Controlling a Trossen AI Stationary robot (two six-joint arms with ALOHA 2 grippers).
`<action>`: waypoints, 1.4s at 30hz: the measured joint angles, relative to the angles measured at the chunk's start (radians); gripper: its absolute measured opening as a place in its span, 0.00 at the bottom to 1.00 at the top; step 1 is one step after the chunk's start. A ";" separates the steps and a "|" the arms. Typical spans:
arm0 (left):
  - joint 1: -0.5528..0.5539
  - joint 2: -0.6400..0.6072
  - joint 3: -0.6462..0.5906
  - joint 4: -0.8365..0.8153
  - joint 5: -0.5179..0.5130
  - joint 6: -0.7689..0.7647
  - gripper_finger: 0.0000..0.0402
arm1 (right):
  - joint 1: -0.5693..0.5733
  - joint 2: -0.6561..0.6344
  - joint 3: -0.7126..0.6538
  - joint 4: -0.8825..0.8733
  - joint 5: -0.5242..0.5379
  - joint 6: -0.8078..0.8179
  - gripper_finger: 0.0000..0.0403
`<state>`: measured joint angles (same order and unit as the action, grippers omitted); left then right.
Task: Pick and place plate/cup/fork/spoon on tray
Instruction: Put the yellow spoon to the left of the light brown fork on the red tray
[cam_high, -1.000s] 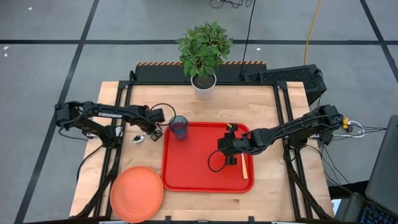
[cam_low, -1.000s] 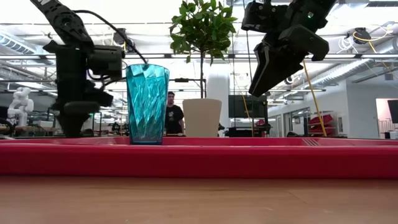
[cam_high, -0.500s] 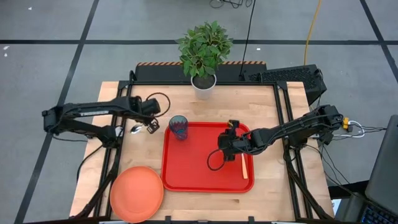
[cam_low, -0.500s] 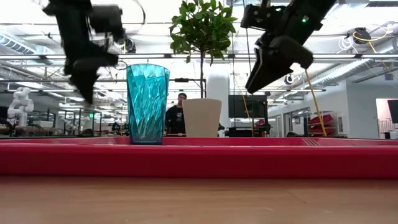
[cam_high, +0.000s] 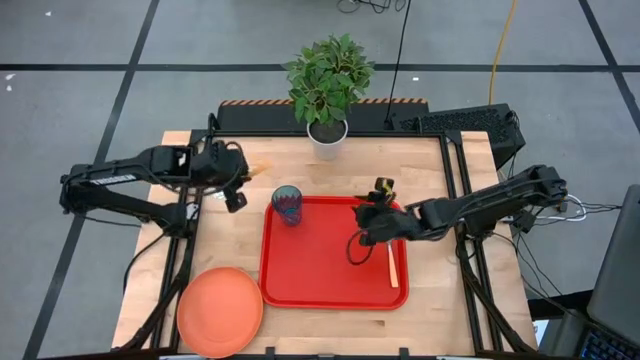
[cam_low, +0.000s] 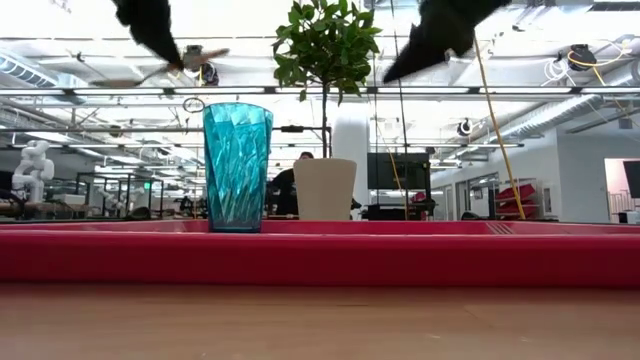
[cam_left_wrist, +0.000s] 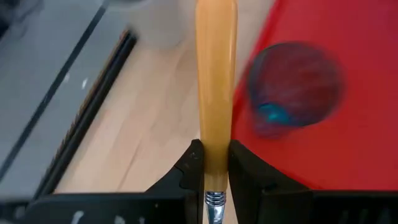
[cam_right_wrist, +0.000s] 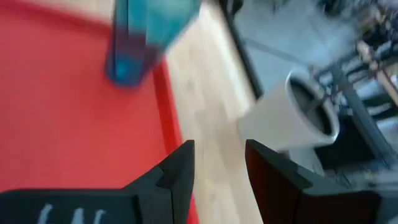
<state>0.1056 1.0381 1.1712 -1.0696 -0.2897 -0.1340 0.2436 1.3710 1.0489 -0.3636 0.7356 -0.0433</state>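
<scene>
Spoon: the spoon (cam_left_wrist: 215, 93) is off the bench (cam_high: 230, 240), in the left gripper (cam_left_wrist: 215, 168), which is clenched on the orange handle just above the metal neck; the bowl is a blur left of the fingers.
Long axis: the handle runs right and slightly to the far side out of the gripper, across the line of the tray's left rim.
Way to go: the tray (cam_high: 330, 290) lies to the right of the left gripper (cam_high: 235, 185); the cup (cam_high: 287, 203) stands in its far left corner, nearest the spoon.
Clear floor, as I judge it: the middle of the tray, past the cup.
Fork: an orange handle, likely the fork (cam_high: 393, 265), lies by the tray's right rim.
Plate: the plate (cam_high: 219, 310) sits on the bench, off the tray's near left corner.
Left arm: raised and reaching in from the left.
Right gripper: the right gripper (cam_right_wrist: 217, 162) hangs released and empty over the tray's far right part.
</scene>
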 joint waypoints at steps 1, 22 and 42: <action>-0.030 0.013 0.021 0.008 0.000 0.018 0.11 | 0.001 -0.022 0.000 0.028 -0.003 -0.021 0.33; -0.332 0.634 0.580 -0.448 -0.358 0.200 0.11 | 0.045 -0.002 0.000 0.361 -0.214 -0.493 0.33; -0.357 0.712 0.744 -0.453 -0.380 0.133 0.11 | -0.037 0.129 0.000 0.845 -0.376 -0.678 0.33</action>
<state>-0.2512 1.7500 1.9152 -1.5223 -0.6700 -0.0008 0.2067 1.4996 1.0489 0.4818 0.3592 -0.7209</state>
